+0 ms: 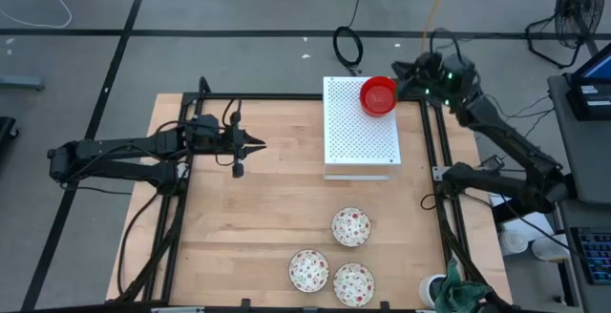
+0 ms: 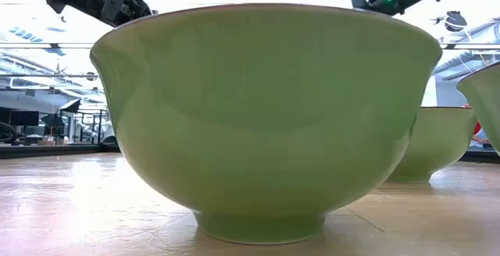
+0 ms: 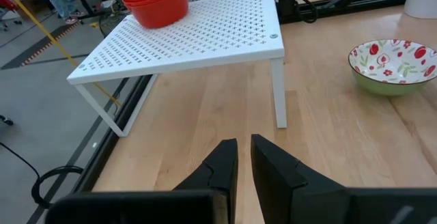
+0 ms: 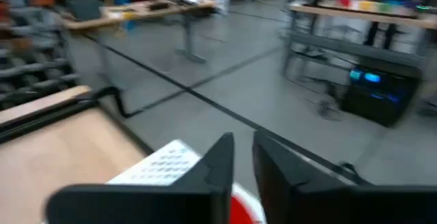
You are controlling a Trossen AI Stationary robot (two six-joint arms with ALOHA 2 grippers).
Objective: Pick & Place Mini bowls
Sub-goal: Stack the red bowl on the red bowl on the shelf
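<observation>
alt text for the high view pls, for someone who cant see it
Overhead view of a wooden table: red bowls are stacked on a corner of a white perforated board, with the right gripper beside them. Three floral bowls sit apart near the front edge, and the left gripper waits, slightly open, left of the board.

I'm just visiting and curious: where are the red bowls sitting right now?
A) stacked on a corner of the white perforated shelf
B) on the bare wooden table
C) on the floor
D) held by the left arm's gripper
A: the red bowls sit stacked on a corner of the white perforated shelf, with the right gripper beside them.
</observation>
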